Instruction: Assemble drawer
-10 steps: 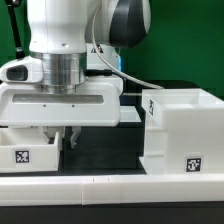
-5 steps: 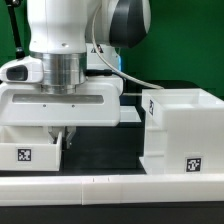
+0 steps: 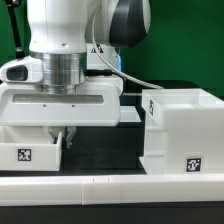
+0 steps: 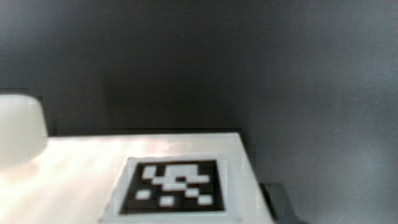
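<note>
At the lower left of the exterior view, the hand (image 3: 65, 139) hangs at the end wall of a shallow drawer tray (image 3: 40, 152) on the dark worktop (image 3: 105, 150). Its fingers are closed. The drawer casing (image 3: 180, 125) stands apart at the exterior view's right. The wrist view shows a tag (image 4: 178, 187) on white plastic.

Exterior view, quantities:
- arm (image 3: 70, 40): one
- gripper (image 3: 65, 138): one
- casing (image 3: 180, 120): one, right
- tray (image 3: 35, 148): one, left
- square tags: three, two casing tags (image 3: 193, 163) and the tray tag (image 3: 22, 157)
- border blocks (image 3: 120, 192), near edge: three

Wrist view: one tag (image 4: 176, 186).
</note>
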`<act>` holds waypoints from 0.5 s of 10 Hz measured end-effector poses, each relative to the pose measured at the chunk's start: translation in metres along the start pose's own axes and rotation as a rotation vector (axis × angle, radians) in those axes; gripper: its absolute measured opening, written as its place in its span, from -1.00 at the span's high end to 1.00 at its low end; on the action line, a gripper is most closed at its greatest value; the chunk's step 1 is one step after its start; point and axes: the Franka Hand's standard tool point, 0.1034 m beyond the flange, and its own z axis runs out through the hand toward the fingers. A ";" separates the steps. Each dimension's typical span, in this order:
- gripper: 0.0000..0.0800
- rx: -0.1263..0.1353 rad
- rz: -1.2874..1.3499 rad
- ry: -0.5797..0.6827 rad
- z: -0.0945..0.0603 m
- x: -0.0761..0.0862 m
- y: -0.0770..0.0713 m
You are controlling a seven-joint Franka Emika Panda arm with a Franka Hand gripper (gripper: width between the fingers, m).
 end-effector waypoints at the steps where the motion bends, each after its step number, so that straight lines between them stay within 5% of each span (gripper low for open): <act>1: 0.90 0.007 -0.041 -0.008 -0.007 0.002 -0.005; 3: 0.90 0.022 -0.090 -0.011 -0.024 0.004 -0.014; 5: 0.89 0.021 -0.104 -0.014 -0.021 0.003 -0.013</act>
